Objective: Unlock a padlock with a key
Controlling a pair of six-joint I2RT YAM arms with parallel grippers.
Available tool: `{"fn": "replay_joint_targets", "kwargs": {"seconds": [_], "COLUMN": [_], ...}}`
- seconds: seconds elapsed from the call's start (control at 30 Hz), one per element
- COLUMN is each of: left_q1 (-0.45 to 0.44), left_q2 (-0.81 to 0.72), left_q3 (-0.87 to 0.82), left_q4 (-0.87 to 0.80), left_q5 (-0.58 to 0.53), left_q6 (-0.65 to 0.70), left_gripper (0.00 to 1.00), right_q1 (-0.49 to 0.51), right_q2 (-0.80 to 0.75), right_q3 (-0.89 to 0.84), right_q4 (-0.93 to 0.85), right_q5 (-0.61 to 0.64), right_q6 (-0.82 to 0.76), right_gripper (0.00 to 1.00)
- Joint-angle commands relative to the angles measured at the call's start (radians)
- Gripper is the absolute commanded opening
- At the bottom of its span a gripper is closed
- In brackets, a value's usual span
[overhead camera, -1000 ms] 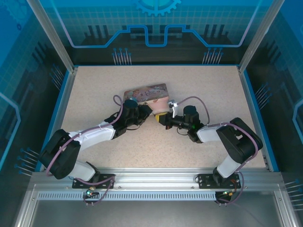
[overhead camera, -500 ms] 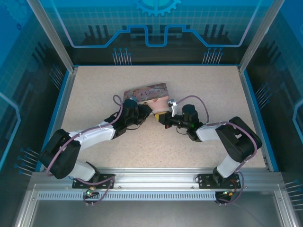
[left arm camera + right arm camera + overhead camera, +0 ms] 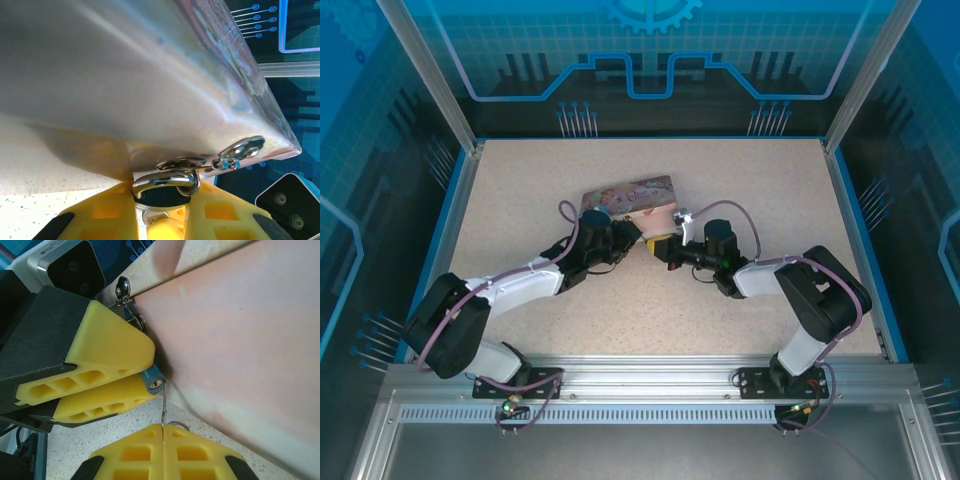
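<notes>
Right wrist: my left gripper (image 3: 150, 371) clamps the padlock (image 3: 154, 381) keyhole-out so my right gripper (image 3: 163, 427), pinching the key (image 3: 163, 407), can insert it.

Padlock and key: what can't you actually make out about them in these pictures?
Left wrist view: the padlock's body is buried between the fingers of the left gripper.
Right wrist view: the key's head is hidden inside the shut right gripper; whether its tip has entered the keyhole is unclear.
Top view: both are too small, under the grippers.
</notes>
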Motion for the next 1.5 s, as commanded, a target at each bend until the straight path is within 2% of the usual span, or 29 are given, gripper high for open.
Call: {"fn": "replay_joint_targets", "kwargs": {"seconds": [0.0,0.63,1.47], "left_q1": [0.002,0.000,0.001], "left_q2": [0.001,0.006,0.003], "left_q3": [0.019,0.010,0.008], "left_q4": [0.091,0.097,0.101], "left_q5": [0.036,0.034,0.034], "left_q6": [-0.020,-0.023,-0.029], "left_gripper": [0.00,0.00,0.00], "right_q1": [-0.005,-0.005,-0.005], "right_q2": [-0.001,-0.054,-0.021], "right_q3": [0.006,-0.028,-0.002], "right_q4": [0.024,0.012,0.003], "right_q5": [-0.020,-0.008,0.010], "right_q6": [-0.022,-0.030,-0.028], "right_gripper": [0.00,0.00,0.00]}}
